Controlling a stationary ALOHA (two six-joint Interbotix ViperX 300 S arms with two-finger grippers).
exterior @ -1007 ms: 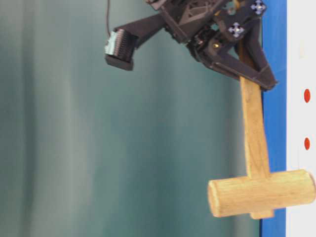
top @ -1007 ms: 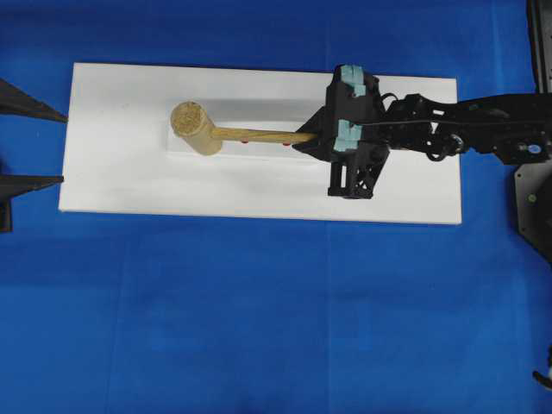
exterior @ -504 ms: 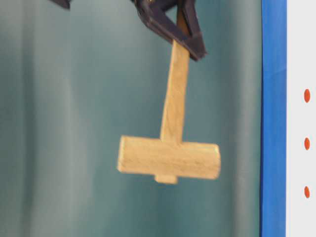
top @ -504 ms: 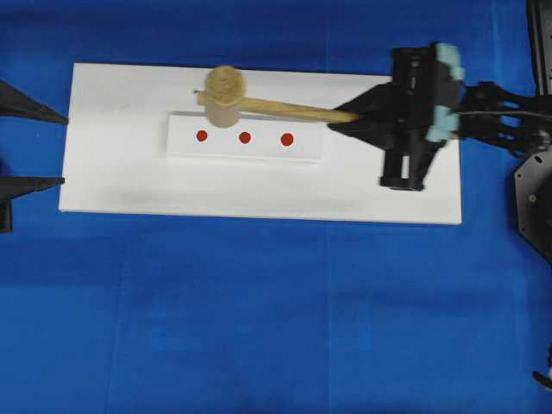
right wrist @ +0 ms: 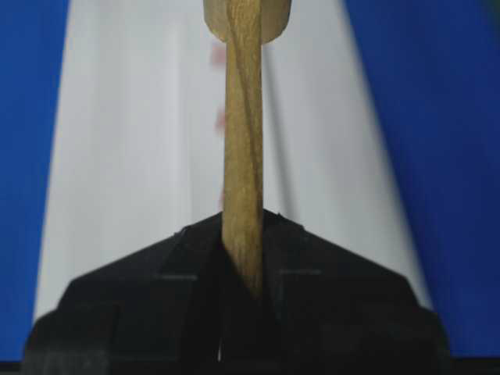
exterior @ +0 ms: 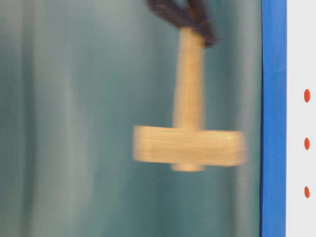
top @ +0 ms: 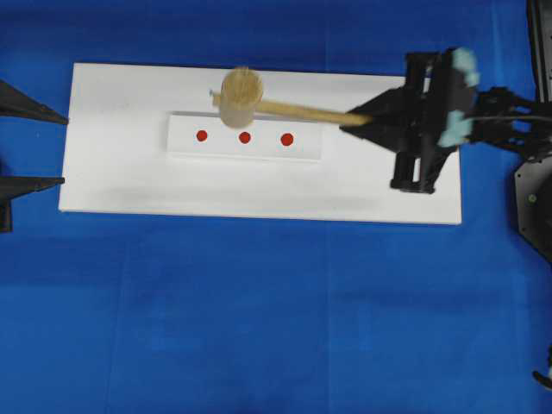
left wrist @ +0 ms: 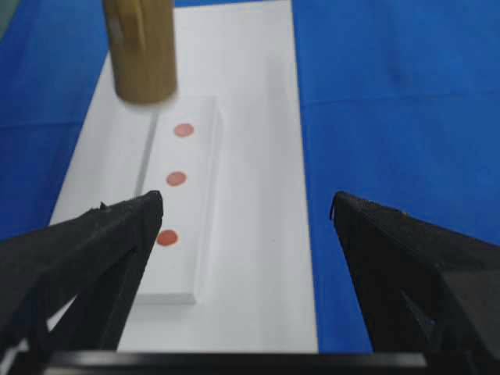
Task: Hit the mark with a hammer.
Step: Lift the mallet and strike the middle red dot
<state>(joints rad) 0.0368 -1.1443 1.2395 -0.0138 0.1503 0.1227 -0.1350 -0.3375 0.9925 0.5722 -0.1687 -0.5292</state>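
On the white strip (top: pixel 246 137) sit three red dots; the right-hand one, the mark (top: pixel 287 138) (left wrist: pixel 183 130) (exterior: pixel 307 96), looks slightly the largest. My right gripper (top: pixel 360 118) (right wrist: pixel 244 226) is shut on the handle end of the wooden hammer (top: pixel 241 93). Its blurred head (exterior: pixel 190 145) hangs clear of the board, and from overhead it lies just behind the middle dot (top: pixel 245 137). In the left wrist view the head (left wrist: pixel 141 51) hovers past the strip's far end. My left gripper (top: pixel 65 149) (left wrist: pixel 247 205) stands open at the board's left end with nothing between its fingers.
The strip lies on a white board (top: pixel 388 185), which rests on a blue table cover (top: pixel 259 319). The right arm's base (top: pixel 535 198) stands at the right edge. A green backdrop (exterior: pixel 74 123) fills the table-level view.
A second ago the hammer head rested on the strip over the left dot. My right gripper has since lifted it and drawn back to the right. The left gripper has not moved.
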